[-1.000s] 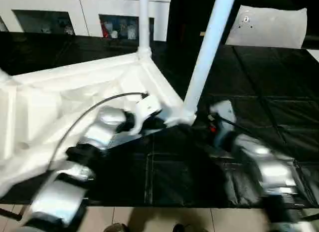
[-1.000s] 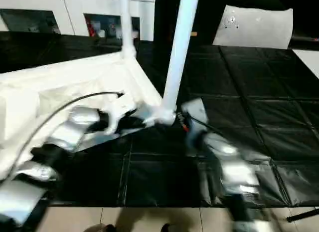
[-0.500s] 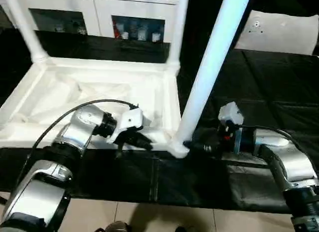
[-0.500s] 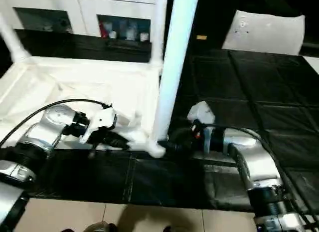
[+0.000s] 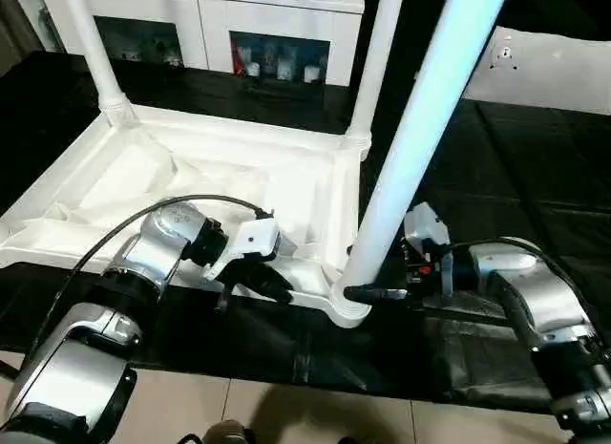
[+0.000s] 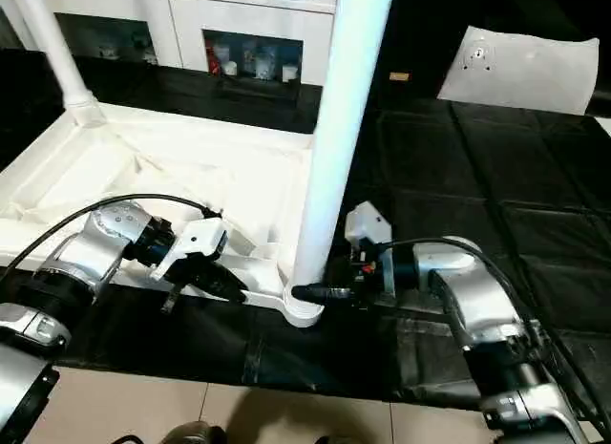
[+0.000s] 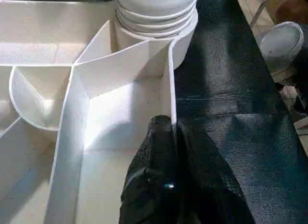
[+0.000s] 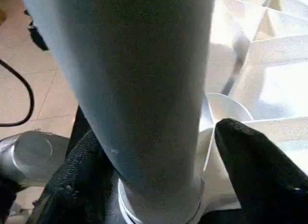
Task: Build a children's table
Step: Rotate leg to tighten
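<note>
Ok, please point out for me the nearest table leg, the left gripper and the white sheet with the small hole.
Nearest table leg (image 5: 406, 158), left eye view, middle of the tube.
Left gripper (image 7: 168, 137), left wrist view, fingertips on the tabletop's rim wall.
White sheet (image 6: 544, 67), right eye view, its flat surface.

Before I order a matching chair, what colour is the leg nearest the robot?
White: the leg, best in the left eye view.

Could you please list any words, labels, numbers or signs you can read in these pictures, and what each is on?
None can be read.
Items behind the cabinet glass doors: any labels too small to read.
Tabletop, legs and white sheet: no print seen.
</note>
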### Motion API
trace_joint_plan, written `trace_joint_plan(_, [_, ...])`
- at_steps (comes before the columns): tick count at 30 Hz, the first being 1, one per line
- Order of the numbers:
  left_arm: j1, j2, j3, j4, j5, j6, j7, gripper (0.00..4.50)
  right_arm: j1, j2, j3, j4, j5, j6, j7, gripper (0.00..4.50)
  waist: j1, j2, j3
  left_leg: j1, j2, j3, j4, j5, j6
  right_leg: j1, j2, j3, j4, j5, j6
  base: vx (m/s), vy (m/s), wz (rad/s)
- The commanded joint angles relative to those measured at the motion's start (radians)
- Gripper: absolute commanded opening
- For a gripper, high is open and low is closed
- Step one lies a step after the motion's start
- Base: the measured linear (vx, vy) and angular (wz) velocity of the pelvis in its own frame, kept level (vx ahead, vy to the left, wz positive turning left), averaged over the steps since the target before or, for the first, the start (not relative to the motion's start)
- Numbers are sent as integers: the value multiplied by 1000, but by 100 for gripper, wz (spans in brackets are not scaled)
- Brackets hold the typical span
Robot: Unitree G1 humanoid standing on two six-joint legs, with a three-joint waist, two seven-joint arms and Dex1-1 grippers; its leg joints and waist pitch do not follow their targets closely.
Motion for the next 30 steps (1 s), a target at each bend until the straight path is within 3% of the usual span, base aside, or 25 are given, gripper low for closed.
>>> trace_joint_plan(1, [-5,-11,-61,-21,11,-14,-50,0,-14,-6,8,13,-2,-11,27,306,-6,-6,-64,19,76,-26,-69,-134,55,48,-86,66,-63,-165,-238,0,0,0])
trace_joint_plan(12, [-11,-15,-59,-4,22,-39,-50,0,-21,-6,40,32,5,-16,75,217,-1,-3,-64,19,75,-26,-67,-115,64,48,-84,65,-59,-126,-247,0,0,0])
trace_joint_plan(15, [-19,-18,-56,10,29,-44,-38,0,-20,0,46,31,5,-13,79,208,-1,-2,-62,20,75,-26,-68,-134,58,49,-84,66,-63,-148,-243,0,0,0])
trace_joint_plan(16, [-27,-23,-50,25,33,-39,-11,0,-14,7,47,24,10,-2,80,204,0,5,-58,19,75,-27,-69,-143,55,46,-84,66,-65,-158,-241,0,0,0])
trace_joint_plan(18, [-30,-26,-45,30,34,-34,5,0,-11,11,46,20,14,3,79,202,0,1,-59,22,75,-27,-70,-154,50,46,-84,66,-67,-170,-239,0,0,0])
trace_joint_plan(20, [-34,-36,-27,38,32,-3,53,0,6,24,37,-6,31,32,54,201,-1,5,-55,21,75,-27,-72,-166,44,45,-83,66,-69,-179,-239,0,0,0])
trace_joint_plan(22, [-38,-45,-13,43,32,22,97,0,20,37,26,-27,44,55,23,201,0,4,-51,25,77,-29,-76,-203,30,43,-85,67,-76,-235,-228,0,0,0])
trace_joint_plan(23, [-41,-66,22,46,22,75,184,0,41,73,6,-49,39,83,-76,201,0,9,-49,23,76,-31,-78,-214,24,44,-87,67,-78,-256,-223,0,0,0])
trace_joint_plan(24, [-41,-73,33,46,19,91,211,0,46,86,0,-55,32,92,-113,201,-2,9,-45,29,77,-31,-81,-241,8,35,-86,70,-85,-295,-212,0,0,0])
trace_joint_plan(27, [-37,-112,80,25,3,172,338,0,64,156,-17,-48,-31,90,-297,200,-16,5,-41,25,71,-42,-86,-292,-20,38,-92,65,-101,-454,-161,0,0,0])
trace_joint_plan(29, [-36,-146,105,5,-3,243,423,0,64,218,-28,-36,-62,122,-421,200,-26,9,-34,28,70,-45,-87,-318,-28,29,-92,66,-109,-504,-143,0,0,0])
trace_joint_plan(30, [-35,-166,117,-7,-5,280,468,0,62,254,-36,-29,-73,137,-483,199,-32,7,-35,24,69,-48,-88,-320,-27,33,-93,65,-111,-519,-133,0,0,0])
